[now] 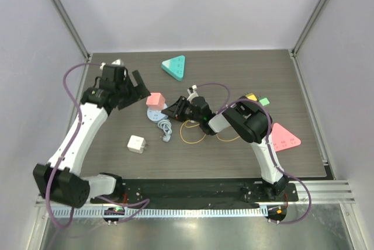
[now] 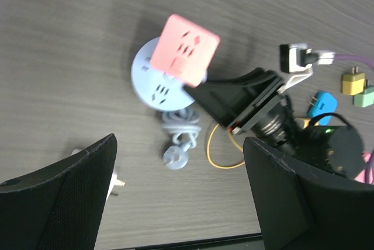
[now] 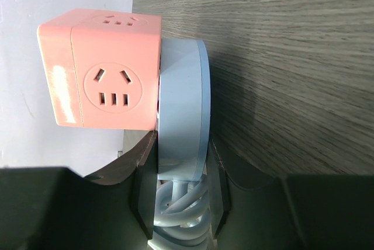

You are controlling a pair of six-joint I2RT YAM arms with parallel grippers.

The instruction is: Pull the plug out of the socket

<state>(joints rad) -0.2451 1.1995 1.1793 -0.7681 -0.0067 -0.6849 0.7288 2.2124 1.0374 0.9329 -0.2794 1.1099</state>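
Top external view: the right gripper [image 1: 170,111] reaches sideways across the wood-grain table [image 1: 245,69], and its jaws meet the rim of the round blue socket [image 1: 154,115]. The pink cube plug [image 1: 155,99] sits on that socket, just beyond the right fingertips. The left gripper [image 1: 133,91] hangs spread open just beside the cube on its far-left side, apart from it. A coiled grey cord [image 1: 165,129] trails from the socket toward the arm bases. A white cube adapter [image 1: 137,143] lies near it, and a teal triangle [image 1: 175,66] lies farther back.

Left wrist view: the left gripper [image 2: 179,142] is spread wide, its two dark fingers [image 2: 64,197] framing the bottom corners with nothing between them. Ahead of it the pink cube plug [image 2: 184,57] stands tilted on the round blue socket [image 2: 153,83]. The right gripper [image 2: 234,101] presses in from the right at the socket's edge. The coiled grey cord [image 2: 181,126] lies between the left fingers and the socket.

Right wrist view: the right gripper [image 3: 181,188] pinches the round blue socket [image 3: 182,104] by its rim, one finger on each flat face. The pink cube plug [image 3: 99,69] sticks out from the socket's left face, just past the fingertips and seated against it. The coiled grey cord [image 3: 178,212] bunches between the fingers.
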